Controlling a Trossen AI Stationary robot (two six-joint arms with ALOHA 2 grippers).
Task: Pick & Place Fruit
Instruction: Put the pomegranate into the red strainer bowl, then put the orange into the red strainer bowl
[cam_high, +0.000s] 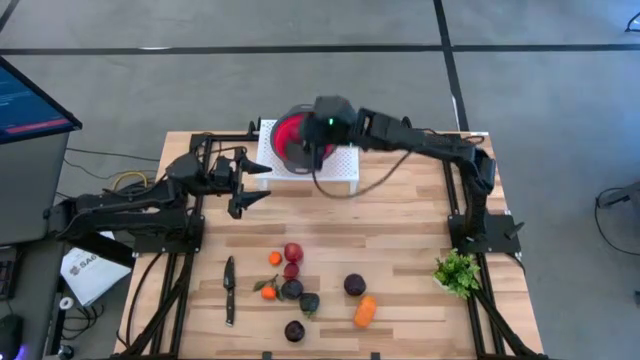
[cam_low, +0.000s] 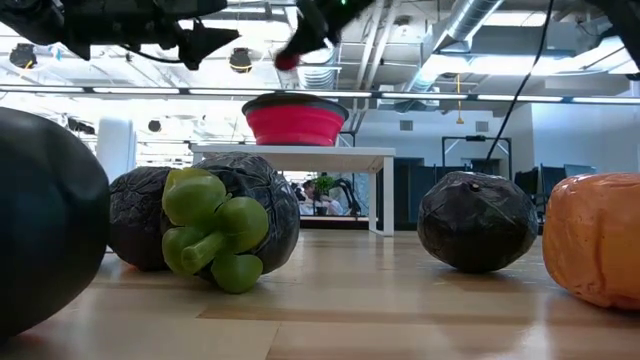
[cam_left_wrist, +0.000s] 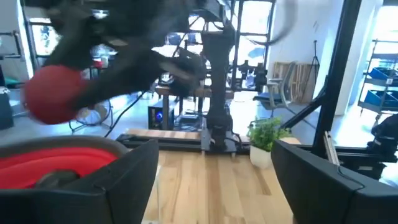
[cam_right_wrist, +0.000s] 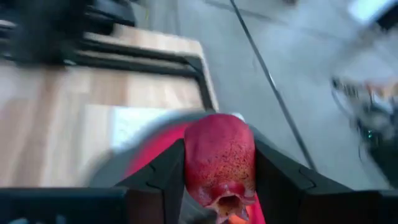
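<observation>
**Red fruit held directly above the bowl**

The right gripper (cam_right_wrist: 219, 180) is clamped on a red fruit (cam_right_wrist: 219, 163), its fingers pressing either flank and the fruit's long axis running out between them, calyx end toward the wrist. It hangs over the red bowl (cam_high: 293, 133), which sits on a small white stand (cam_high: 345, 170) at the table's far edge, so the drop lies straight below; this arm is plainly the nearer one. How high the fruit rides above the rim is hard to judge, the wrist picture being smeared. The left gripper (cam_high: 252, 182) waits just beside the stand with its fingers spread and nothing between them.

The rest of the fruit (cam_high: 292, 290) lies scattered on the bare wooden table (cam_high: 400, 240), well apart from the bowl, with a knife (cam_high: 229, 288) and a green sprig (cam_high: 458, 272) to either side.
</observation>
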